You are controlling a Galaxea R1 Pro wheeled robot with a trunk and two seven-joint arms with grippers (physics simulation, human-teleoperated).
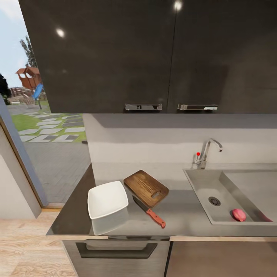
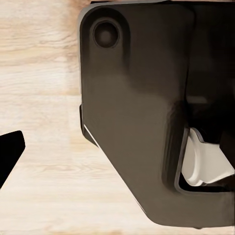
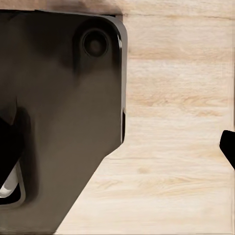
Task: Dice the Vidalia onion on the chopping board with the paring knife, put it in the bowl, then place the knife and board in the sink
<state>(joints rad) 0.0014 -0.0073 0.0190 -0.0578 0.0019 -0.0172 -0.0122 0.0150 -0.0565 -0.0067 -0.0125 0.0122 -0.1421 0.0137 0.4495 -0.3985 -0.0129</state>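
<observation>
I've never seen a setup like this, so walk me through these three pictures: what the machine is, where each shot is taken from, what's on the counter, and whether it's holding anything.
This is a simulated wheeled robot with two arms, steered by a person. The large picture comes from a camera on its head, looking down at a kitchen counter. On the smooth grey countertop sit a glossy white square bowl, a dark brown wooden chopping board with a handle slot, and a small paring knife with a red-orange handle, its blade tip beside the board's near edge. To the right is a grey steel sink with a chrome tap; a pinkish onion lies inside it.

The other two pictures come from cameras on the left and right wrists. Both look down at dark robot bodywork over a pale wooden floor. Nothing appears to be held, though the grippers themselves can't be made out clearly.
</observation>
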